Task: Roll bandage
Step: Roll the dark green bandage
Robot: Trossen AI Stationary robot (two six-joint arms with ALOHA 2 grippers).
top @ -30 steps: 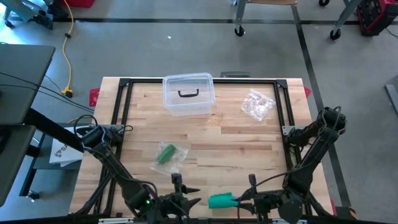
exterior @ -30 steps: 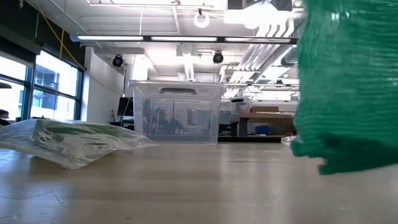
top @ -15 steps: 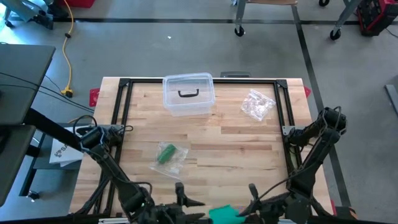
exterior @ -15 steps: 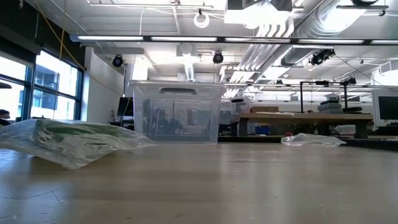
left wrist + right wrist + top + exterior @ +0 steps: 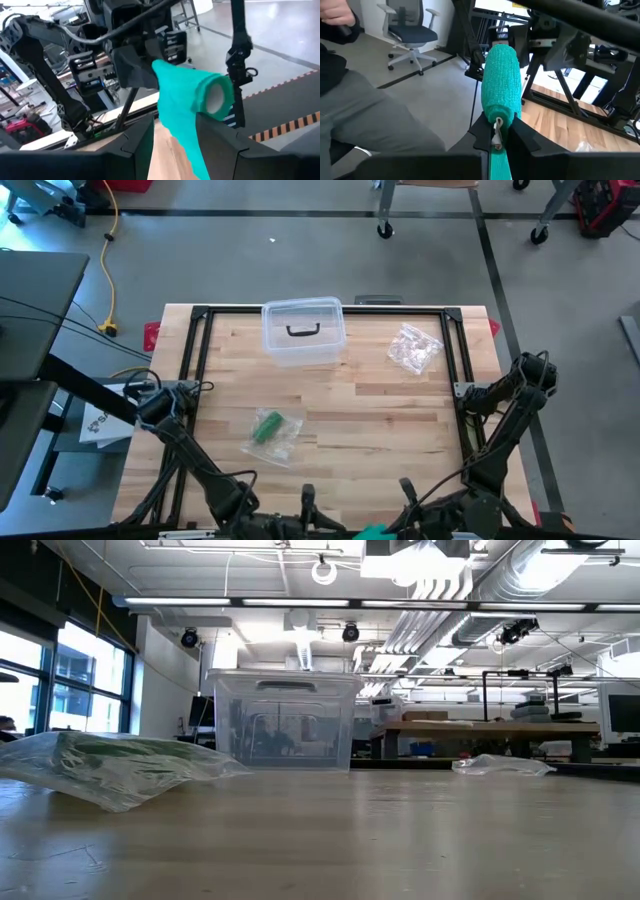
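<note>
A teal bandage roll (image 5: 192, 87) hangs in the air at the table's near edge (image 5: 372, 532), out of the low view. Its hollow free end (image 5: 216, 97) faces away from my right gripper (image 5: 497, 131), which is shut on the other end. A loose teal strip (image 5: 177, 125) runs from the roll down into my left gripper (image 5: 175, 145), whose fingers are still part open around it. Both grippers point roughly level and face each other (image 5: 340, 525). My left gripper has the loose strip (image 5: 181, 142) between its two fingers, and the strip lies by the right finger, with open space left in the gap. The fingers come level toward the roll. The strip runs from them up to the roll without sagging; how many layers, I cannot tell. My right gripper pinches the roll's near end (image 5: 498, 116) between its two fingers, level. The roll sticks straight out beyond the fingertips, lifted clear of the table. More teal bandage (image 5: 500, 165) shows farther back between the fingers.
A clear lidded box (image 5: 303, 332) stands at the far edge, a bagged green bandage (image 5: 270, 430) left of centre, a crumpled clear wrapper (image 5: 413, 347) at the far right. A seated person's legs (image 5: 365, 120) and an office chair (image 5: 412, 32) are beyond the table.
Both grippers have drawn back toward the table's near edge and risen, turning at the wrist. The bandage has gone with them: it filled the right of the low view one second ago and is now gone from it, and only its tip shows in the high view.
</note>
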